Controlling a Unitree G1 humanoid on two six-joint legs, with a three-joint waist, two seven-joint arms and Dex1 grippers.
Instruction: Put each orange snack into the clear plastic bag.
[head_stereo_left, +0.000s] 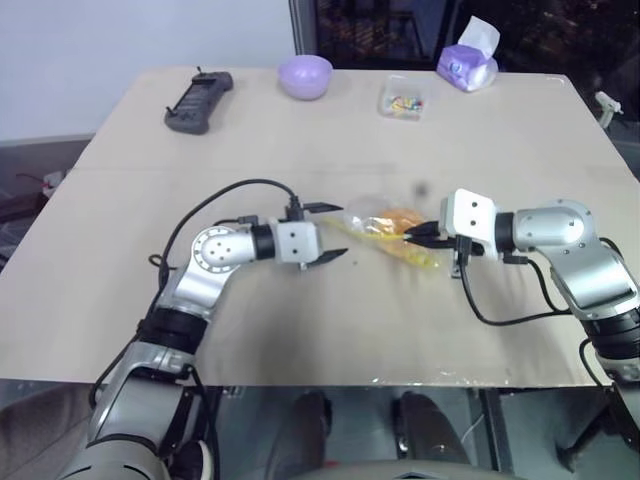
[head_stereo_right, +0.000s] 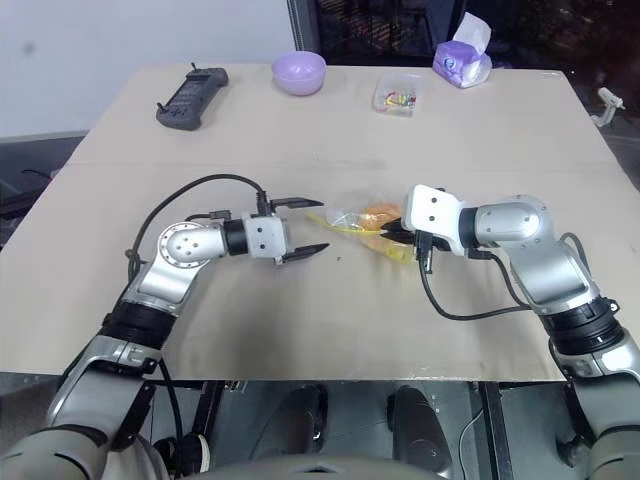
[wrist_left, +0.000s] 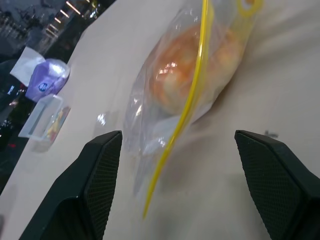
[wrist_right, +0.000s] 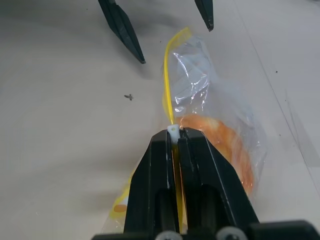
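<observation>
The clear plastic bag (head_stereo_left: 378, 230) lies in the middle of the table with one orange snack (head_stereo_left: 402, 218) inside it. Its yellow seal strip (wrist_left: 189, 105) runs along the long edge nearest me. My right gripper (wrist_right: 175, 134) is shut on that strip at the bag's right end, beside the snack (wrist_right: 225, 145). My left gripper (head_stereo_left: 342, 233) is open just left of the bag, one finger on either side of the bag's near end, touching nothing. In the left wrist view the bag (wrist_left: 150, 125) lies between the open fingers (wrist_left: 100, 175).
Along the table's far edge stand a black remote (head_stereo_left: 198, 101), a lavender bowl (head_stereo_left: 305, 76), a small clear box of colourful bits (head_stereo_left: 404, 99) and a purple tissue pack (head_stereo_left: 468, 60). The table's front edge (head_stereo_left: 320, 382) is close below both arms.
</observation>
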